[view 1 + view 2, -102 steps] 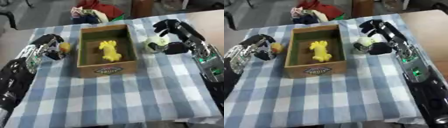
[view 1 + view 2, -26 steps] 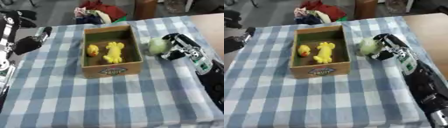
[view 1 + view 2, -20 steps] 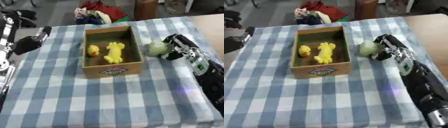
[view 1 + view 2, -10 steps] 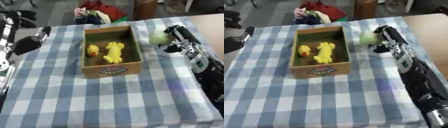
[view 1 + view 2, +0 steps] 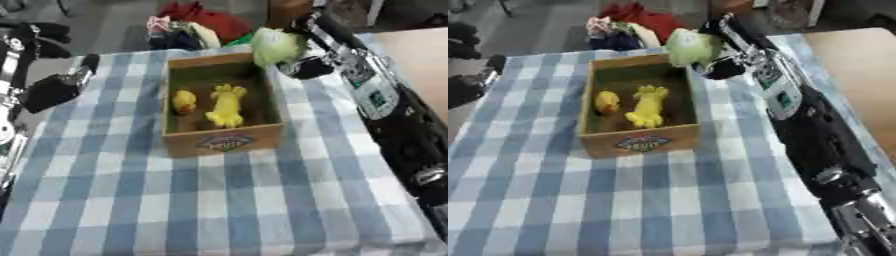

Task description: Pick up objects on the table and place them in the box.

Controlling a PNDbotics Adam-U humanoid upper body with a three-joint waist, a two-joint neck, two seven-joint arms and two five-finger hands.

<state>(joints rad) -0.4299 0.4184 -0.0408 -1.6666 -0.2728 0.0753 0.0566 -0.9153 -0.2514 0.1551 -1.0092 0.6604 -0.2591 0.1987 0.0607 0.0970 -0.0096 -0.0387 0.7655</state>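
Right hand (image 5: 306,60) raised over the far right corner of the box (image 5: 223,141), fingers curled round a pale green ball (image 5: 277,46) held off the cloth (image 5: 219,200), just above the box's far rim. Box brown, open at the top, a label on its near wall, standing on the blue-and-white checked cloth near the middle of the table. Inside it, two yellow things side by side: a small round duck (image 5: 184,101) at the left, a longer yellow toy (image 5: 226,106) at the right, both lying on the floor of the box and close to touching. Left hand (image 5: 54,90) up at the left edge, well apart from the box, holding nothing; dark and partly cut off, so whether its fingers are curled or straight cannot be told. Beyond the far edge of the table, a heap of red, white and dark cloth things (image 5: 188,27). At the far right, bare wooden tabletop (image 5: 850,60).
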